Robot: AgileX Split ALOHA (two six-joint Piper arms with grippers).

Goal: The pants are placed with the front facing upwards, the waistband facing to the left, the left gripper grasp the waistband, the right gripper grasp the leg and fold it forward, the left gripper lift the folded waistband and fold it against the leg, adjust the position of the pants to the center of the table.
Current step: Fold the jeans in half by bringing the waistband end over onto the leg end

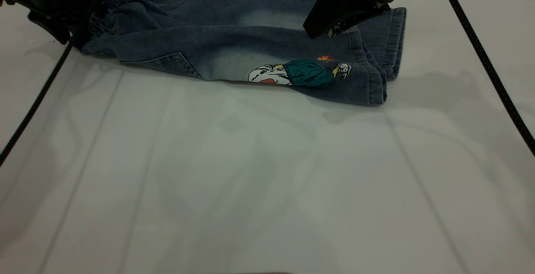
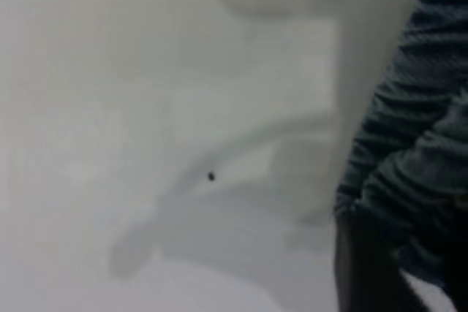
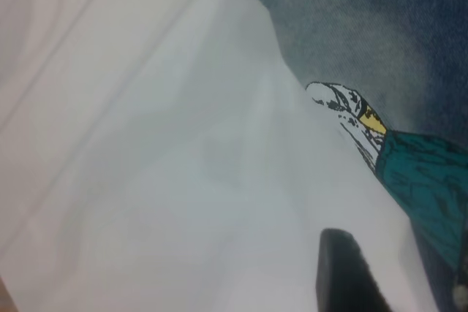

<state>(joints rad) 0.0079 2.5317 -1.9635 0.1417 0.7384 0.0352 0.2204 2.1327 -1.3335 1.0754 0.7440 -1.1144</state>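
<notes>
Bare white counter [image 1: 267, 182] fills the space closest to you; your jeans [image 1: 234, 44] lie folded lengthwise along its far edge, waistband [image 1: 113, 4] at the left, cartoon print [image 1: 299, 73] on the near leg. Your left tool [image 1: 73, 36] sits at the waistband, your right tool [image 1: 330, 29] hovers over the hems; neither tool's opening can be told.

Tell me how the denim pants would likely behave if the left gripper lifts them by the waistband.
The pants look floppy: the denim lies in soft folds, one leg over the other, so lifted parts would probably drape and sag. The gathered waistband seems bunched, likely giving the left gripper a thick, grippy edge. On the smooth table the cloth may drag and slide rather than stay put.
</notes>
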